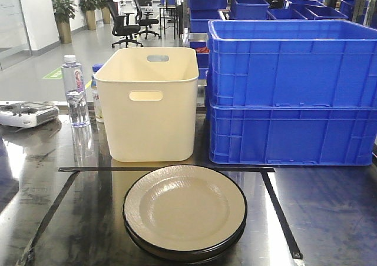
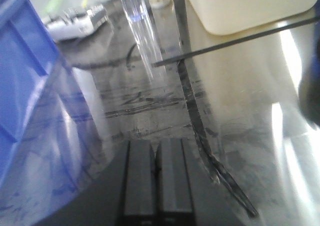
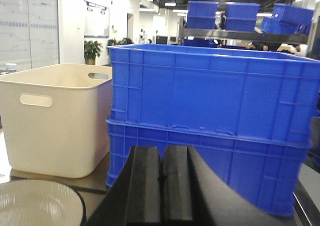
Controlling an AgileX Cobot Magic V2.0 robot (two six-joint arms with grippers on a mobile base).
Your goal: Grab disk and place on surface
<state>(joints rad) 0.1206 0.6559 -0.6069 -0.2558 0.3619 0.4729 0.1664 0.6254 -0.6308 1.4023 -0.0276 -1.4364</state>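
A stack of cream disks with black rims [image 1: 184, 210] rests on the dark glossy surface [image 1: 76, 207], inside the black tape rectangle [image 1: 165, 169]. A part of the top disk [image 3: 35, 203] shows at the lower left of the right wrist view. My right gripper [image 3: 162, 153] is shut with nothing in it, to the right of the disks, facing the blue crates. The left gripper [image 2: 156, 146] is shut and empty, well above the surface [image 2: 240, 136] just left of a tape line [image 2: 197, 121]. Neither arm shows in the front view.
A cream bin [image 1: 148, 101] and two stacked blue crates [image 1: 291, 95] stand behind the tape rectangle. A water bottle [image 1: 75, 90] and a white controller [image 1: 26, 114] sit at the back left. A blue crate [image 2: 22, 71] lies left of the left gripper.
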